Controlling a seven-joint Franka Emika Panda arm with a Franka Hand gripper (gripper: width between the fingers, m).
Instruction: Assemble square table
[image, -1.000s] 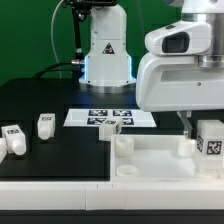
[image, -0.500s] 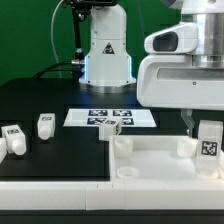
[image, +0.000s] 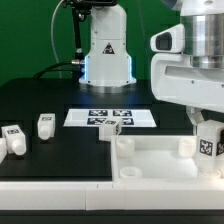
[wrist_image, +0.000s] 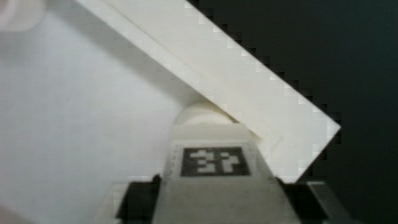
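Standing upright at the near right corner of the white plastic square tray-like top (image: 160, 162), on the exterior view's right, a short white block leg with a black-and-white tag (image: 208, 142) is clamped between the two fingers of the tool (wrist_image: 224, 203), close to the top's raised rim corner. The top lies on the black bench (image: 50, 100). A second tagged leg (image: 112, 128) stands beside the top's far corner, touching the marker board (image: 92, 116). Three more loose legs (image: 45, 124) (image: 12, 138) sit well apart on the exterior view's left.

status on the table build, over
Gripper shut on a white leg. Leg upright at the table top corner, exterior view's right. Three loose legs sit apart from it.
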